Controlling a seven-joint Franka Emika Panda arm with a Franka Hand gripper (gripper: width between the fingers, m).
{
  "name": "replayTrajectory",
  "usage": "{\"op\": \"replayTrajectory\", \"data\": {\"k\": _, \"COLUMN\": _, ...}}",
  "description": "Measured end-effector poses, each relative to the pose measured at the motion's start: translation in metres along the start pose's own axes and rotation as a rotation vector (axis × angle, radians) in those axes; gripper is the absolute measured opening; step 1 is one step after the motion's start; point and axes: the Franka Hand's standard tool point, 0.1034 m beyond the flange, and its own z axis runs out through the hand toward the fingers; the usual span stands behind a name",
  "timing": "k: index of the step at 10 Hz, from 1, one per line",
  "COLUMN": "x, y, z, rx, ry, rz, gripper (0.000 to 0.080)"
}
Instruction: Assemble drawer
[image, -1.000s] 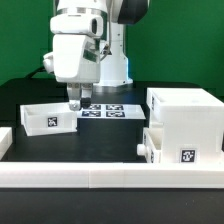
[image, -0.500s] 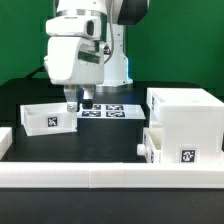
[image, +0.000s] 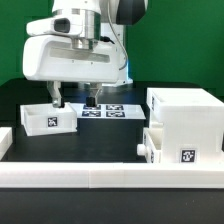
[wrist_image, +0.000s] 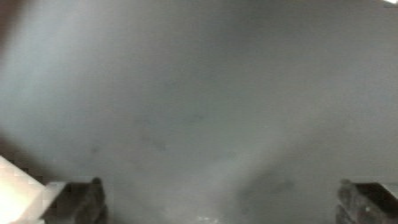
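Observation:
A small white open-topped tray with a tag on its front stands at the exterior view's left. The large white case stands at the right, with a drawer and its knob sticking out low at its left side. My gripper hangs just above the table right beside the left tray, between it and the marker board. Its fingers are spread wide and hold nothing. In the wrist view the gripper shows only blurred dark table between its fingertips.
The marker board lies flat behind the gripper. The long low white border wall runs along the front, with a short piece at the exterior view's left. A pale edge shows in the wrist view's corner.
The hand has turned about its vertical axis, so its broad side now faces the exterior view and its fingers show wide apart. It has shifted slightly toward the left tray.

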Motion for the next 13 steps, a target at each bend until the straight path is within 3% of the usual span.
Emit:
{"op": "replayTrajectory", "data": {"k": 2, "x": 0.0, "y": 0.0, "z": 0.0, "rx": 0.002, "ry": 0.001, "rz": 0.136, "gripper": 0.0648}}
{"op": "replayTrajectory", "data": {"k": 6, "x": -0.025, "y": -0.007, "z": -0.005, "rx": 0.023, "ry": -0.043, "rz": 0.177, "gripper": 0.0648}}
{"op": "replayTrajectory", "data": {"k": 7, "x": -0.025, "y": -0.017, "z": -0.005, "rx": 0.074, "ry": -0.095, "rz": 0.196, "gripper": 0.0648}}
{"op": "replayTrajectory", "data": {"k": 9, "x": -0.016, "y": -0.027, "z": -0.007, "rx": 0.132, "ry": -0.167, "rz": 0.21, "gripper": 0.0648}}
{"op": "replayTrajectory", "data": {"k": 10, "x": -0.01, "y": -0.029, "z": -0.007, "rx": 0.144, "ry": -0.183, "rz": 0.192, "gripper": 0.0648}}
{"op": "replayTrajectory", "data": {"k": 13, "x": -0.024, "y": -0.027, "z": -0.005, "rx": 0.129, "ry": -0.174, "rz": 0.2, "gripper": 0.0648}}
